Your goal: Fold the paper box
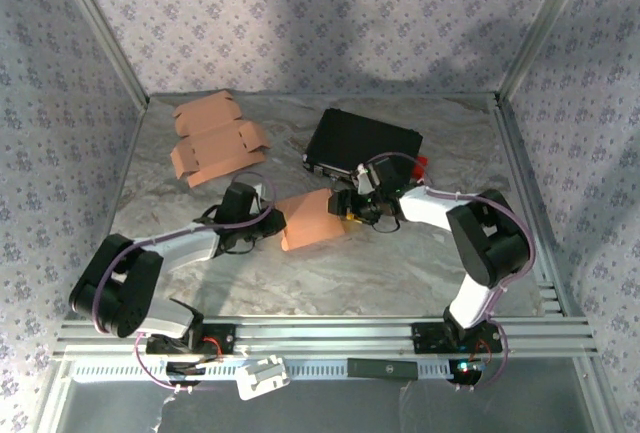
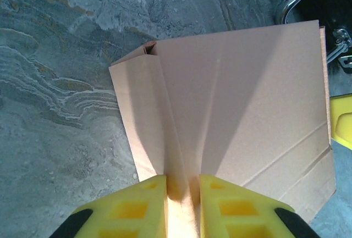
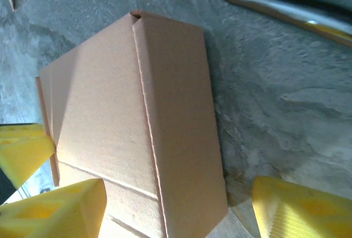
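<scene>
Centre of frame, on worktop [image 1: 400, 273] | paper box [image 1: 312, 219] | left fingers [image 2: 137, 205] pinched onto its flap | right fingers [image 3: 55, 210] spread wide, straddling it.

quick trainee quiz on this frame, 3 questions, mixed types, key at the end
1. True or false: the left claw is shut on a cardboard ridge of the paper box.
2. The right claw is: A) shut on the box, B) open astride the box, C) holding a pen.
3. What lies at the far left of the table?
Key: 1 true; 2 B; 3 flat cardboard blanks.
</scene>
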